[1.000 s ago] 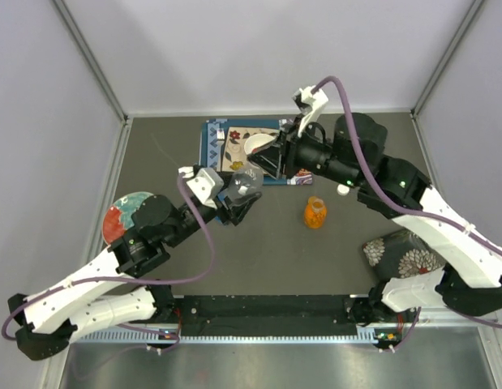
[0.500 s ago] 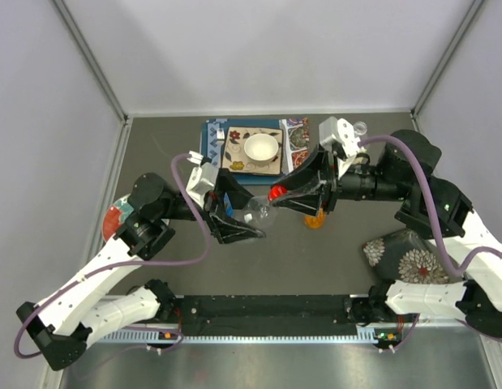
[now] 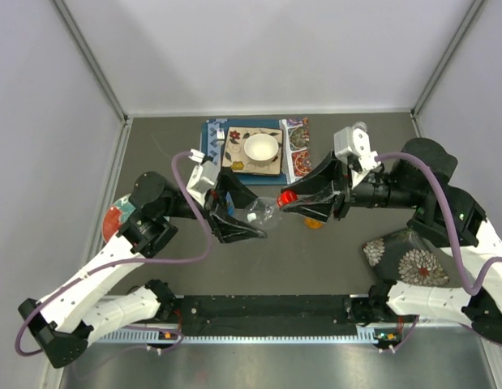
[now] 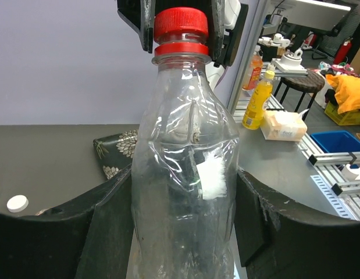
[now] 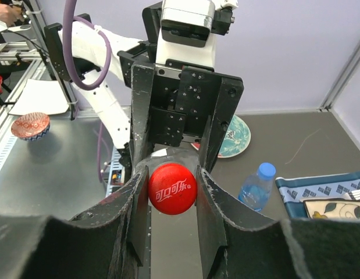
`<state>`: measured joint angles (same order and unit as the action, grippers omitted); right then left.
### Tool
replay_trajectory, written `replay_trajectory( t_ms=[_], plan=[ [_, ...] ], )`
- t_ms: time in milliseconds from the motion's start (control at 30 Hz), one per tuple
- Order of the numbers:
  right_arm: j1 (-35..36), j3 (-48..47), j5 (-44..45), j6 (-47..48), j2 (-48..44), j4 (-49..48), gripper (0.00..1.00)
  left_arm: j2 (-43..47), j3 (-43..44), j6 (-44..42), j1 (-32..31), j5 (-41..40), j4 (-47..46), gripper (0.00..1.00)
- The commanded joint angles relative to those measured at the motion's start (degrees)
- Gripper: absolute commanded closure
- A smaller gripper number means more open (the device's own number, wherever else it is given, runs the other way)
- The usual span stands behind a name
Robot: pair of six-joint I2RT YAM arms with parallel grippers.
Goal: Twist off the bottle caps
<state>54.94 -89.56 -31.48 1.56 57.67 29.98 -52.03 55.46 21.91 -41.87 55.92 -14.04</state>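
Currently the left gripper (image 3: 244, 219) is holding the bottle (image 4: 185, 174) and the right gripper (image 5: 171, 197) is clamping its red cap (image 4: 181, 26), already partly loosened.

In the top view the clear bottle (image 3: 263, 212) shows only as a short stretch between the two grippers. The rest of its body is covered by the left gripper (image 3: 244, 220), and the red cap (image 3: 288, 197) sits half sunk between the fingers of the right gripper (image 3: 289, 198). An orange bottle (image 3: 315, 221) peeks out from under the right gripper, most of it hidden. The patterned plate (image 3: 114, 219) is largely covered by the left arm, and the dark flowered item (image 3: 401, 258) partly by the right arm; what that item is cannot be told. From the left wrist, the clear bottle's base is cut off by the lower edge and the right gripper's fingers by the upper edge. From the right wrist, the red cap hides nearly all of the clear bottle. A blue-capped bottle (image 5: 256, 187) loses its foot behind one finger.
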Motion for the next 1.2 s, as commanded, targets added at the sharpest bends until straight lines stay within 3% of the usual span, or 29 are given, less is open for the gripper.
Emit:
replay_trajectory(
  t_ms=[0,333,533,567,667,700,767,800,900,1000,1167],
  plan=[
    [-0.09,-1.93,-4.8,1.51,-5.64,-7.13,1.0,-1.32,0.35,1.02,1.26,-0.21,2.98,0.83],
    [-0.18,-11.16,-25.0,2.21,4.63,-0.36,1.0,-3.78,-0.62,14.28,1.17,11.3,-9.94,0.84],
    [-0.53,-15.12,-29.0,3.0,7.81,0.43,1.0,-3.61,-1.23,15.71,1.09,11.67,-13.29,0.84],
    [-0.62,-15.03,-26.98,3.44,7.29,0.35,1.0,-3.43,-1.06,14.66,1.09,10.8,-10.94,0.84],
    [-0.62,-12.58,-6.72,3.98,4.66,-0.79,1.0,-1.77,0.43,6.15,1.09,4.32,-2.42,0.84],
    [-0.62,-9.96,6.83,4.15,3.77,-1.32,1.0,-1.15,0.61,4.04,1.09,1.85,2.92,0.84],
    [-0.62,-6.61,21.13,4.33,1.49,-2.99,1.0,1.04,0.61,-1.51,1.17,-6.39,6.9,0.83],
    [-0.62,-3.29,36.86,3.8,0.96,-3.26,1.0,1.92,0.26,-2.91,1.09,-9.66,9.36,0.83],
    [-1.76,4.52,55.67,1.26,0.08,-3.43,1.0,5.53,-1.4,-6.61,1.09,-20.62,11.58,0.83],
    [-3.43,14.39,61.95,-6.11,-2.2,-3.87,1.0,8.78,-2.81,-9.07,1.09,-28.55,12.99,0.83],
    [-4.49,30.11,60.5,-14.21,-4.06,-9.23,1.0,13.79,-4.83,-11.36,1.09,-37.02,13.87,0.83]
  ],
)
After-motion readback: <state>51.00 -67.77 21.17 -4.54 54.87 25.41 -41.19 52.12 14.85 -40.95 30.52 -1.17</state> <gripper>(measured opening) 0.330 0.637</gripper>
